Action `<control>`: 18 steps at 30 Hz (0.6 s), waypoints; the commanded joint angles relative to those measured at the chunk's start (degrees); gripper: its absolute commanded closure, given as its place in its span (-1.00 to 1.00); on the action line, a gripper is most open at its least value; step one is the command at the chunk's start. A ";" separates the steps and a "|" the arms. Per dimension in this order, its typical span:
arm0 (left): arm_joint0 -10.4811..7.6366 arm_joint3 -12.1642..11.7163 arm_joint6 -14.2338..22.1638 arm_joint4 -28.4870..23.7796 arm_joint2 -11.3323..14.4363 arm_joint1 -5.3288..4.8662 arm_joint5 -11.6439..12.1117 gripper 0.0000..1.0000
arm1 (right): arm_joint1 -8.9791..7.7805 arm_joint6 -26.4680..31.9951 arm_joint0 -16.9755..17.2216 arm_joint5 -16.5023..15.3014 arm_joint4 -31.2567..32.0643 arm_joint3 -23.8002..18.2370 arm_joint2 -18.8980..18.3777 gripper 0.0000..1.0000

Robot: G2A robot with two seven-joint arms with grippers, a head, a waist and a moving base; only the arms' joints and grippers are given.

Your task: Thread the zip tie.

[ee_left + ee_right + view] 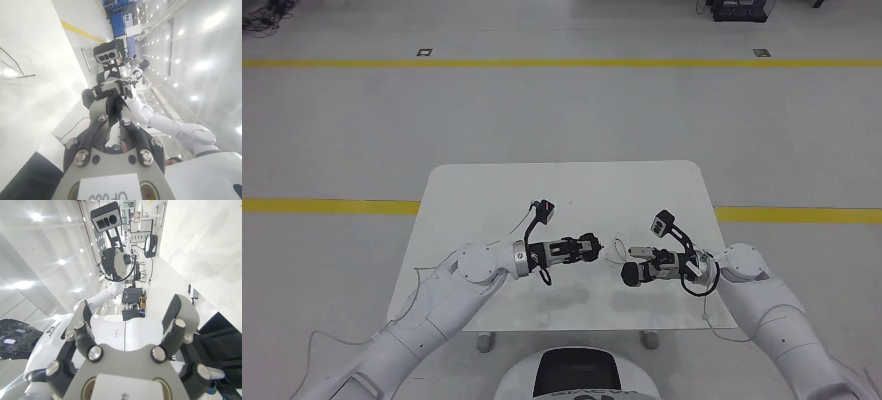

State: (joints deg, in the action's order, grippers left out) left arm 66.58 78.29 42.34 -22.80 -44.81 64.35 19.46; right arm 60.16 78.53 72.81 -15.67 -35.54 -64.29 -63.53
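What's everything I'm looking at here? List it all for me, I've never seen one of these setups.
table: one, white, standing in the middle of the floor.
zip tie: one, thin and dark, between the two tools; too thin to tell whether either holds it.
floor stripes: two, yellow, one beyond the table, one running behind it.
left tool: one, black and grey, shut, over the table.
right tool: one, black and grey, open, facing the left tool.

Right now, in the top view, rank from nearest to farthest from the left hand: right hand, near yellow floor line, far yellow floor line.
1. Right hand, directly opposite.
2. Near yellow floor line, flanking the table.
3. Far yellow floor line, at the back.
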 commanded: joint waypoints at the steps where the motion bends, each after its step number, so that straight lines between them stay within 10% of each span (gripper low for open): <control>1: 0.23 0.12 -1.10 0.45 0.12 0.02 -1.08 1.00 | 0.00 0.00 0.00 0.00 0.00 0.00 0.00 -1.00; 18: 3.26 1.46 -5.65 0.20 -5.18 -1.30 -0.09 1.00 | 0.00 0.00 0.00 0.00 0.00 0.00 0.00 -1.00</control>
State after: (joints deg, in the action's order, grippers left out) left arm 69.80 79.73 36.69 -22.58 -49.93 63.07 19.35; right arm 60.16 78.53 72.81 -15.67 -35.54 -64.29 -63.53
